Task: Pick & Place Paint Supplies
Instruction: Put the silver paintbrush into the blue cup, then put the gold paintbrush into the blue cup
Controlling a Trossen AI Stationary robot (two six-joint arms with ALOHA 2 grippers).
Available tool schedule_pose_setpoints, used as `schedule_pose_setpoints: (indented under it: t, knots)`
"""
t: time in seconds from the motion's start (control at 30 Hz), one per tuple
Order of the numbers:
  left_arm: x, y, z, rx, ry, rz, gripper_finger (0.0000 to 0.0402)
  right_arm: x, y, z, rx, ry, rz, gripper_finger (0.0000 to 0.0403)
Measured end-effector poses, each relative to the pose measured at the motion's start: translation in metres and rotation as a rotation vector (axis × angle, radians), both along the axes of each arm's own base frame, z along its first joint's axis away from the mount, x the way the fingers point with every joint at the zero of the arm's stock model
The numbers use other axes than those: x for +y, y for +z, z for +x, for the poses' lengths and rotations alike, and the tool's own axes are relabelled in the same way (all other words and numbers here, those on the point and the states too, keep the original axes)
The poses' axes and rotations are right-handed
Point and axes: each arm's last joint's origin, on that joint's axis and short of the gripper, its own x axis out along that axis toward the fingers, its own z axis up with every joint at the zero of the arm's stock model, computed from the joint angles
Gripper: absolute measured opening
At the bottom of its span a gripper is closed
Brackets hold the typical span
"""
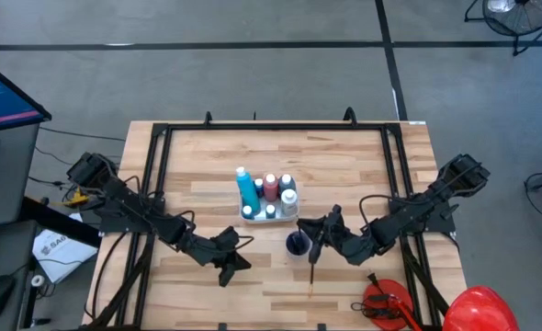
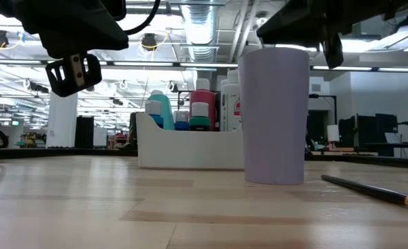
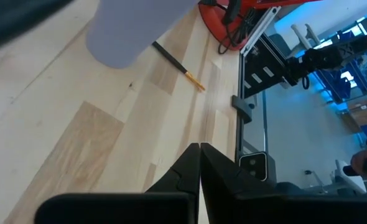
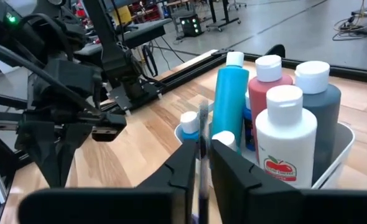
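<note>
A light wooden table (image 1: 363, 165) framed by black rails stands on a grey floor, with an open workshop hall visible beyond it in the low view. Near the table's centre sits a white caddy (image 1: 269, 213) holding the paint bottles upright: a tall light blue bottle (image 1: 246, 191), a red bottle (image 1: 270, 187), a dark bottle with a white cap (image 1: 287, 184) and a white bottle with a red label (image 4: 285, 144), plus smaller containers at the caddy's near side. Just beside the caddy, to its near right, stands a pale cup (image 2: 274, 114) with a dark interior. A thin dark-handled brush (image 1: 312, 274) lies flat on the table on the near side of the cup, its yellowish end pointing toward the near edge. The right gripper (image 1: 319, 232) hovers just right of the cup; in its wrist view the fingers stand only slightly apart with a thin upright object, apparently a brush handle (image 4: 203, 149), between them, though contact cannot be confirmed. The left gripper (image 1: 234, 262) hangs above bare table to the near left of the caddy, well apart from the supplies, fingers pressed together and holding nothing. A red tool (image 1: 386, 303) and a red dome (image 1: 480, 308) rest at the near right corner.
</note>
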Motion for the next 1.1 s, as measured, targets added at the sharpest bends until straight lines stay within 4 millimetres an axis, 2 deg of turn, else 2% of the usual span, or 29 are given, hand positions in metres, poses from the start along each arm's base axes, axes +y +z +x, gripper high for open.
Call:
schedule_pose_setpoints:
  t: [0.37,0.63,0.73,0.87,1.1]
  knots:
    - [0.002,-0.002,0.0,0.018,0.002,0.019,0.0003,0.001,0.002,0.001,-0.024,0.003,0.015,0.0071]
    - [0.002,-0.002,0.0,0.016,-0.008,0.039,0.0003,0.016,0.03,0.004,-0.129,0.041,0.091,0.008]
    - [0.002,-0.002,0.0,0.013,-0.014,0.048,0.0003,0.026,0.04,0.005,-0.141,0.146,0.129,0.008]
    - [0.002,-0.002,0.0,0.003,-0.034,0.085,0.0003,0.04,0.042,0.001,-0.125,0.337,0.193,0.008]
    - [0.003,-0.002,0.0,-0.012,-0.029,0.134,0.0003,0.065,0.029,-0.017,0.049,0.631,0.299,0.0079]
